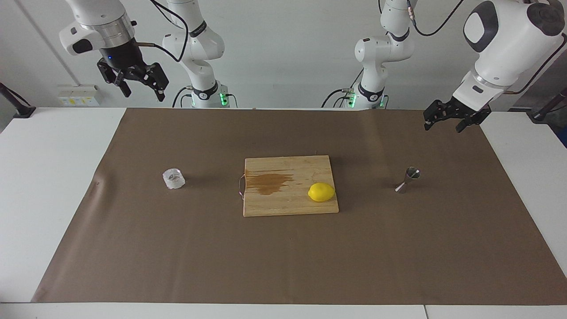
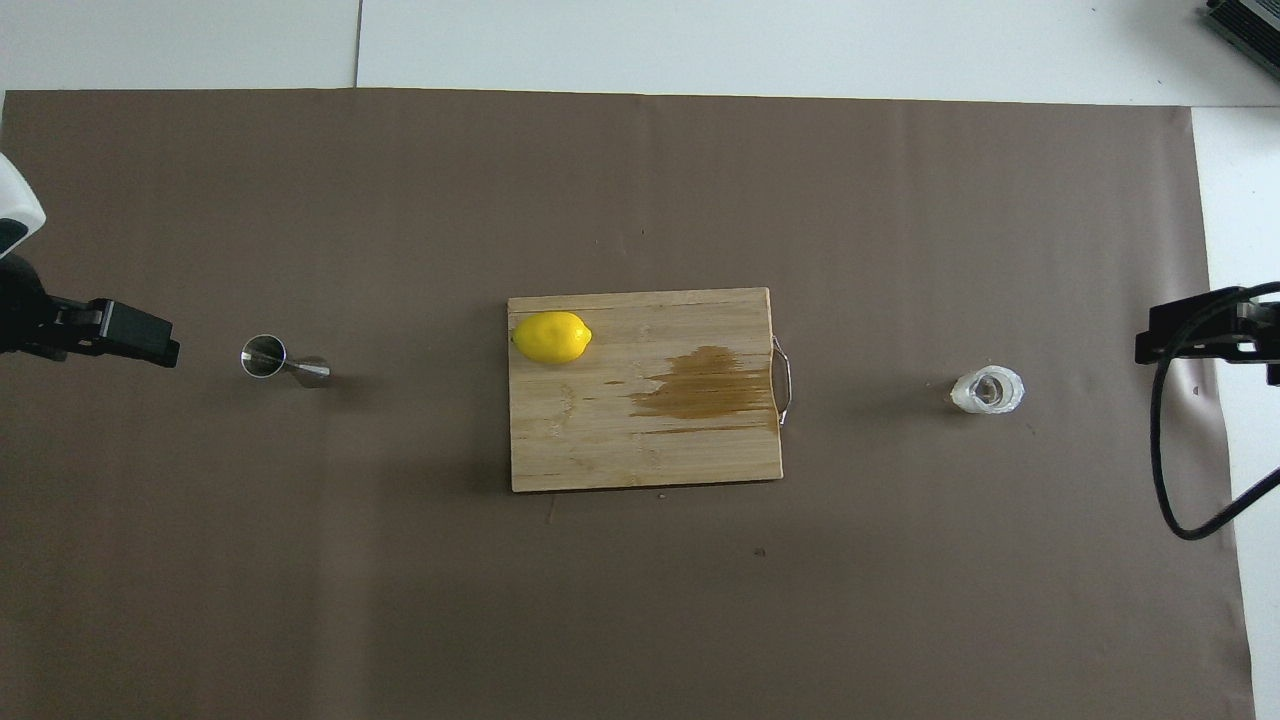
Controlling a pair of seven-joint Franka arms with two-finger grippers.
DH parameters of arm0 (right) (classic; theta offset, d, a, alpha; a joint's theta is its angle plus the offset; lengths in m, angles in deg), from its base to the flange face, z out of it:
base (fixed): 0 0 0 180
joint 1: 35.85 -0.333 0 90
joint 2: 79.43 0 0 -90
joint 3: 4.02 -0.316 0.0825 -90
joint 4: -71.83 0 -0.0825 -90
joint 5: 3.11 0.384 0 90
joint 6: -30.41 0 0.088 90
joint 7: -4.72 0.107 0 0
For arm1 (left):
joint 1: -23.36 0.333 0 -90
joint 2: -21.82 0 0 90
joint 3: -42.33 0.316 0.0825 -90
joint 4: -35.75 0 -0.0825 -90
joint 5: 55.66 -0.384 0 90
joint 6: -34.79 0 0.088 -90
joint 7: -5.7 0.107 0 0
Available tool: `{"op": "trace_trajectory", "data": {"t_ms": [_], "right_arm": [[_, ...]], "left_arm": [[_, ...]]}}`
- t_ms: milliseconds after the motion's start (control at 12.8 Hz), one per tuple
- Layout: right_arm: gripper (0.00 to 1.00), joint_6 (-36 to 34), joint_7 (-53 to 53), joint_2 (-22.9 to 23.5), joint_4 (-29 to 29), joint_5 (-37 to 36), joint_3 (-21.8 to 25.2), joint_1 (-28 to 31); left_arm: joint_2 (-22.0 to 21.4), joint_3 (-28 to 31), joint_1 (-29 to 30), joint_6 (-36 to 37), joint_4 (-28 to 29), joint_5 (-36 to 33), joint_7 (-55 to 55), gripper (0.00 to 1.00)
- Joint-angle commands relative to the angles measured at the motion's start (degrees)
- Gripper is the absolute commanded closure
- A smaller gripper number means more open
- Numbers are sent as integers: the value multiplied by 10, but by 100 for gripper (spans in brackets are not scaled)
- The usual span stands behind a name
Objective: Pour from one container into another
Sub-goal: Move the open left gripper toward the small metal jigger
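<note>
Nothing is gripped yet: right gripper [image 1: 141,84] and left gripper [image 1: 456,118] are held high at the table's two ends, fingers spread, empty. Glass cup [image 1: 173,178] stands toward the right arm's end, jigger [image 1: 408,180] toward the left's. The cup should be approached squarely and grasped below its rim.

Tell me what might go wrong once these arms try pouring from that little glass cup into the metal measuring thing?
1. The jigger has a narrow mouth and base; a nudge could topple it, and a slightly off pour would miss.
2. The glass cup and jigger stand at different ends of the table with the cutting board and lemon between, so a long carry may slosh.
3. A dark stain marks the board, possibly a spill.
Both the left gripper and right gripper hang raised.
</note>
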Motion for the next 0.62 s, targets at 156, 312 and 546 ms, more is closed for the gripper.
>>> {"op": "trace_trajectory", "data": {"t_ms": [156,312,546], "right_arm": [[0,-1,-13,-14,-14,15,0,4],[0,-2,-13,-14,-14,15,0,4],[0,-2,-13,-14,-14,15,0,4]], "left_arm": [[86,3,7,-25,-44,31,-164,0],[75,2,26,-80,14,67,-284,0],[51,3,50,-133,98,175,-442,0]]}}
